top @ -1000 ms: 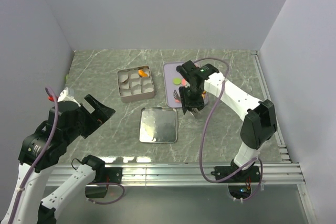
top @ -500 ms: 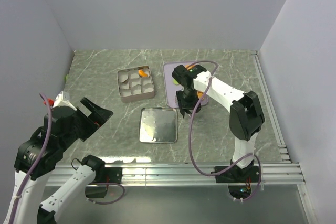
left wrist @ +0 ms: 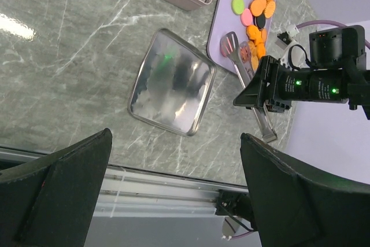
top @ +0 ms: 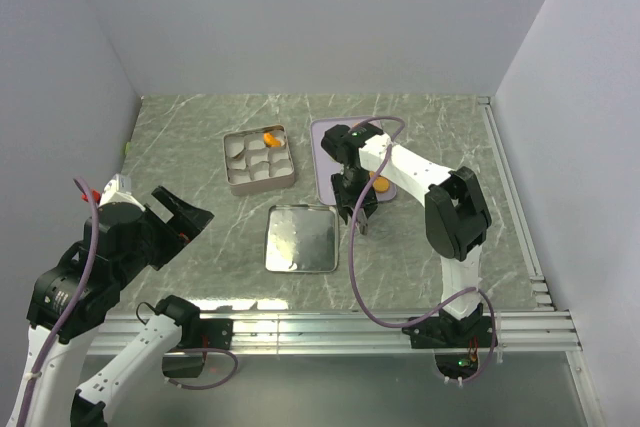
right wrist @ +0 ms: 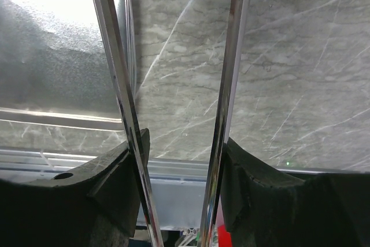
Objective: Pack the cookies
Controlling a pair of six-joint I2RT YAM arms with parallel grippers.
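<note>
Table [top: 200, 137]: grey marbled top, seen whole only from overhead.
Left pincer [left wrist: 176, 136]: raised over the near-left corner, fingers spread wide, nothing between them.
Right pincer [right wrist: 182, 140]: partly closed on the tongs at the tray's near edge. Its own camera shows both steel blades pressed between the black fingers, a grip the overhead view hides.
Tray [top: 325, 172]: lavender, right of centre. From overhead the right arm covers much of it.
Tin [top: 262, 187]: square, split into paper-lined cells, just left of the tray.
Lid [top: 301, 239]: upside down, shiny side up, on the near side of the tin.
Tongs [left wrist: 230, 43]: the left wrist camera shows the slotted heads over the tray beside the cookies, the other end over the table.
Cookies [left wrist: 258, 8]: heaped on the tray, mostly orange with pink, green and black, plain only from the left wrist camera. Overhead, one orange piece sits in a back cell of the tin.
</note>
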